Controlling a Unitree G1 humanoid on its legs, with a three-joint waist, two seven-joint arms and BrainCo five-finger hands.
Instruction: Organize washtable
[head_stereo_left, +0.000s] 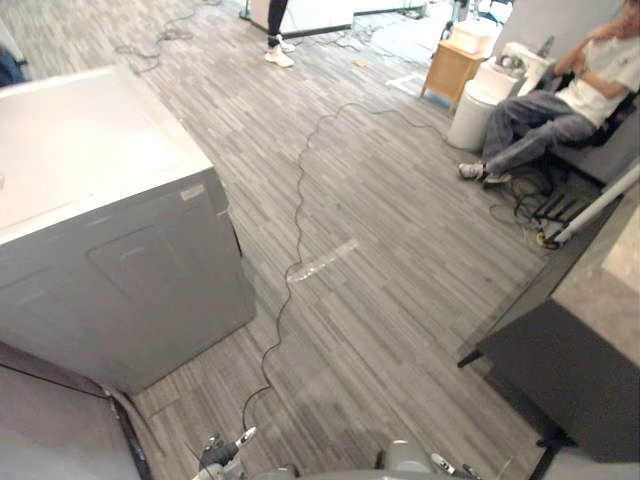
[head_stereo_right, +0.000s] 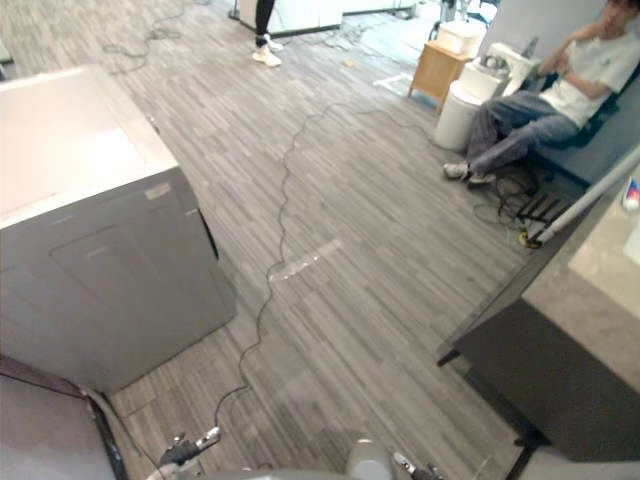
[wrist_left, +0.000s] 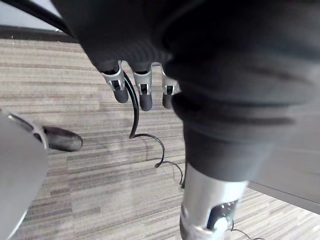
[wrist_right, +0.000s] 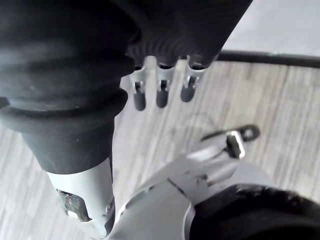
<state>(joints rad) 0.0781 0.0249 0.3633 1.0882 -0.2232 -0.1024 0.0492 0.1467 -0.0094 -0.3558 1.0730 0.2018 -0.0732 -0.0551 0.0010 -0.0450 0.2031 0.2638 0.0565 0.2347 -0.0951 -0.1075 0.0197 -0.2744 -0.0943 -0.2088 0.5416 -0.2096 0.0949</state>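
Observation:
The washtable (head_stereo_left: 604, 285) is a grey stone-look counter on a dark base (head_stereo_left: 570, 375) at the right edge. A small coloured item (head_stereo_right: 631, 194) lies on its far end, too small to tell what it is. My left hand (wrist_left: 145, 95) hangs over the striped floor with its fingers straight and nothing in them. My right hand (wrist_right: 161, 92) hangs the same way over the floor, fingers relaxed and empty. Both hands are well away from the counter.
A grey washing machine (head_stereo_left: 110, 220) with a white top stands at the left. A person (head_stereo_left: 560, 100) sits at the back right beside a white bin (head_stereo_left: 470, 112) and a wooden cabinet (head_stereo_left: 450, 68). A white pole (head_stereo_left: 600, 205) leans by the counter. Another person's legs (head_stereo_left: 277, 40) stand far back.

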